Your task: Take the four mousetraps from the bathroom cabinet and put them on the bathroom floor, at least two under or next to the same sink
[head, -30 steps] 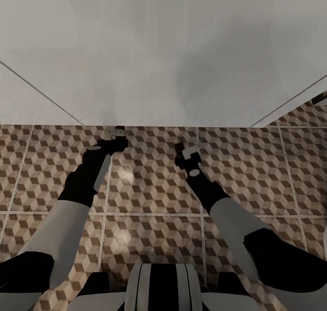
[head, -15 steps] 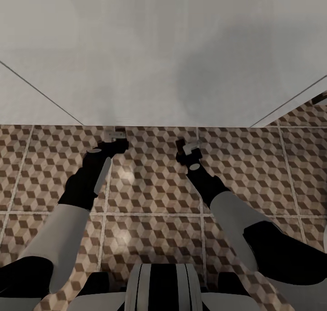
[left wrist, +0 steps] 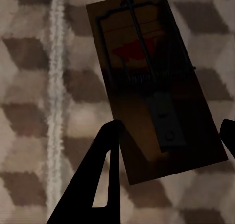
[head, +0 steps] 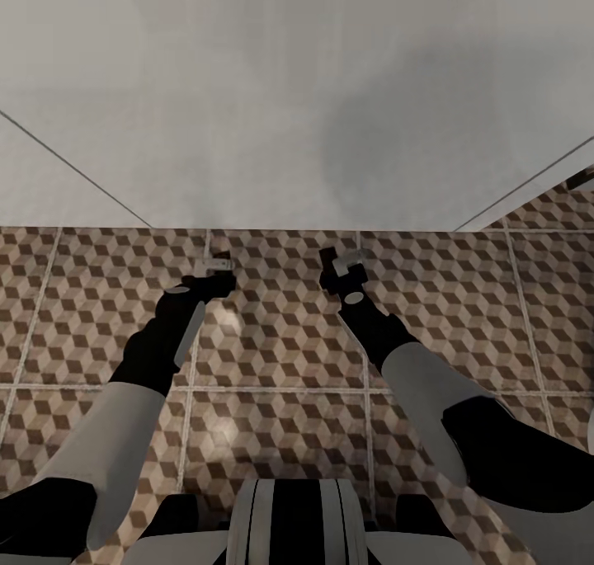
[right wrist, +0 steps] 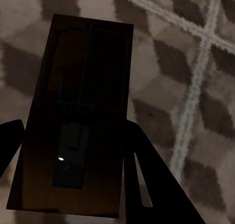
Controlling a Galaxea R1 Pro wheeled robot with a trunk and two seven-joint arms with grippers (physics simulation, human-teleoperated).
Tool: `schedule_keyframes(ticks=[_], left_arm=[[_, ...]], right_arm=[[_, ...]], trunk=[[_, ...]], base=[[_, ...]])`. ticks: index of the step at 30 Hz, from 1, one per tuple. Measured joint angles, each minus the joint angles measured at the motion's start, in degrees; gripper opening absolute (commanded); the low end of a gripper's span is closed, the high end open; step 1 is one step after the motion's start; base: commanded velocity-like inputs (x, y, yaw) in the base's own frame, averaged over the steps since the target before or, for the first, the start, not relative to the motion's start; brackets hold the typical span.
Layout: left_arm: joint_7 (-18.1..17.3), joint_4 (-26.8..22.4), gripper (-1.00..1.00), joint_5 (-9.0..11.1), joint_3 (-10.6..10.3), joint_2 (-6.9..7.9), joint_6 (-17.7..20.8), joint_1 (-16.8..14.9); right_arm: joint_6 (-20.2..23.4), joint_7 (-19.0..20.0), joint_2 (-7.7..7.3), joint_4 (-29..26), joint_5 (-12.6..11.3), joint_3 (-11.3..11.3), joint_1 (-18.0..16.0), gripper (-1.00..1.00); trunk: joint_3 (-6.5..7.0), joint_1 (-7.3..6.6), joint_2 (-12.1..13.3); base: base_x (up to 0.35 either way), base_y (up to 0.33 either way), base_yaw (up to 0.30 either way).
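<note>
Cube-patterned bathroom floor (head: 272, 342) tiles in brown, beige and white are spreading under both arms in the head view, meeting a plain white flat surface (head: 297, 95) that is rising beyond them. The left gripper (head: 216, 266) is reaching low toward the floor close to that white front, near a pale grout line. In the left wrist view its dark fingers (left wrist: 100, 180) are standing spread on either side of a mousetrap (left wrist: 152, 82), a tan board with a dark spring bar and a red mark; whether the fingers are touching the board's edges I cannot tell. The right gripper (head: 346, 265) is hanging beside the left one, apart from it, at about the same distance from the white front. In the right wrist view a second mousetrap (right wrist: 78, 116), dark in shadow, is sitting between the right fingers (right wrist: 147, 180), whose inner edges are lying against the board's long sides, with the tiled floor behind it.
</note>
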Motion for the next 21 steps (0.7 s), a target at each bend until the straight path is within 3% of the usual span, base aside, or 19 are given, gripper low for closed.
schedule_keyframes(ticks=[21], left_arm=[[0.0,0.5,-1.0,0.0,-0.1,-0.13,0.0,0.0]], right_arm=[[-0.2,0.0,0.0,-0.1,-0.1,0.0,0.0,-1.0]], trunk=[[0.0,0.0,0.0]], base=[[0.0,0.0,0.0]])
